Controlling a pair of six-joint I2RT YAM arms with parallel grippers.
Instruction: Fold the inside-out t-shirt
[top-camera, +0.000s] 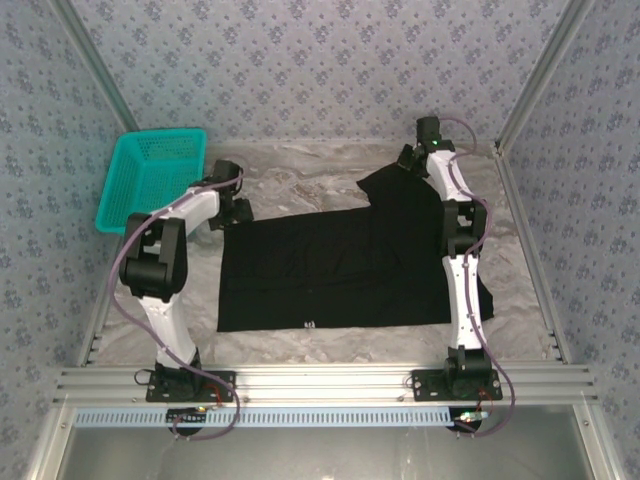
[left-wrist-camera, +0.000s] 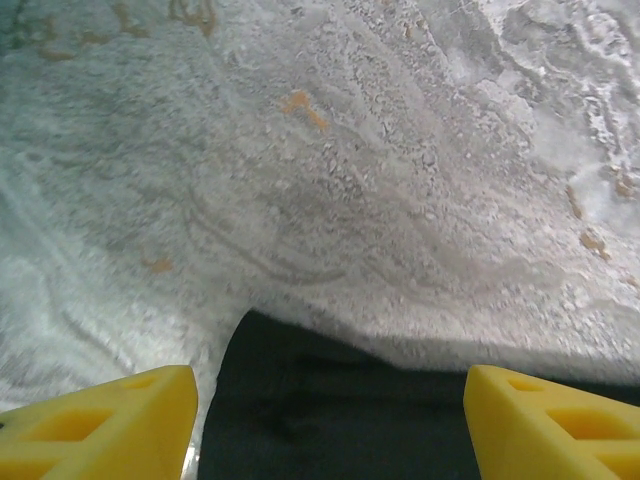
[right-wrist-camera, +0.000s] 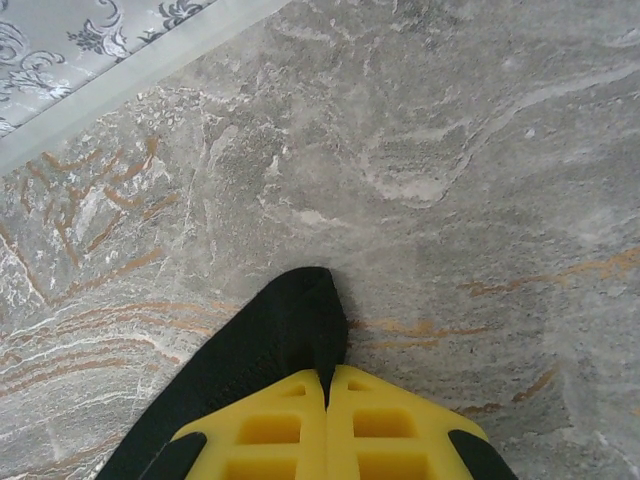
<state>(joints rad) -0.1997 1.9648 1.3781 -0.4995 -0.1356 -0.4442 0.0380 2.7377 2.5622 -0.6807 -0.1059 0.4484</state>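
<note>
The black t-shirt (top-camera: 320, 272) lies spread flat on the marble-patterned table, plain black face up, with a small white mark near its front hem. One sleeve reaches toward the back right. My right gripper (top-camera: 413, 160) is shut on the tip of that sleeve (right-wrist-camera: 285, 330); black cloth sticks out between the closed yellow fingers (right-wrist-camera: 270, 425). My left gripper (top-camera: 236, 212) is open over the shirt's far left corner (left-wrist-camera: 300, 390), one yellow finger (left-wrist-camera: 110, 420) on each side of the cloth, just above it.
A teal plastic basket (top-camera: 150, 178) stands at the back left, close behind the left arm. Patterned walls with aluminium frame posts (top-camera: 530, 85) close in the table on three sides. Bare table (top-camera: 310, 175) lies behind the shirt.
</note>
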